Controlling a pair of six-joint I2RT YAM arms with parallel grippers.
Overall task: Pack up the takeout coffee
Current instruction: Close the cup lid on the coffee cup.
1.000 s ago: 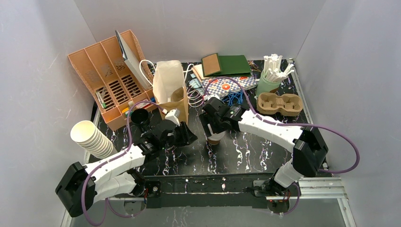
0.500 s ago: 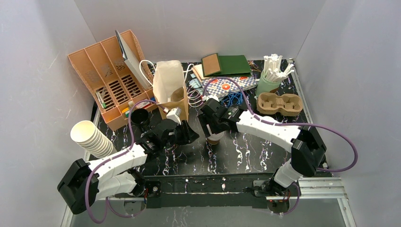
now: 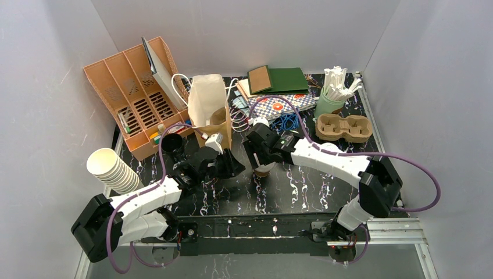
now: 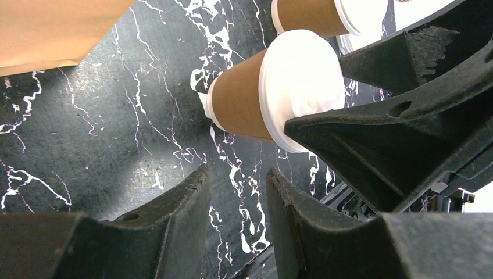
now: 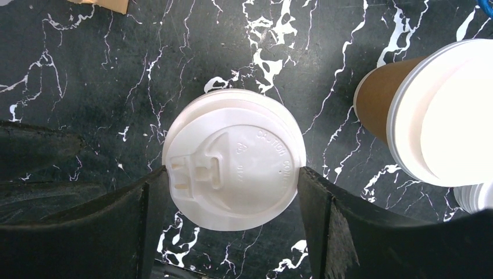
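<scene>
My right end effector (image 5: 231, 174): I hug a coffee cup (image 5: 244, 151) at its white lid, cup on the bench (image 5: 87, 70) | my left end effector (image 4: 238, 174): fingers apart

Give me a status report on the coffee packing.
Left pincer open, empty. Right pincer shut on lidded cup, standing on table. Second lidded cup close beside.

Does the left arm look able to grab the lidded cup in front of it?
Probably not: the right gripper straddles that lidded cup, fingers against both sides of its lid, and the left gripper is empty, its jaws apparently narrower than the cup.
</scene>
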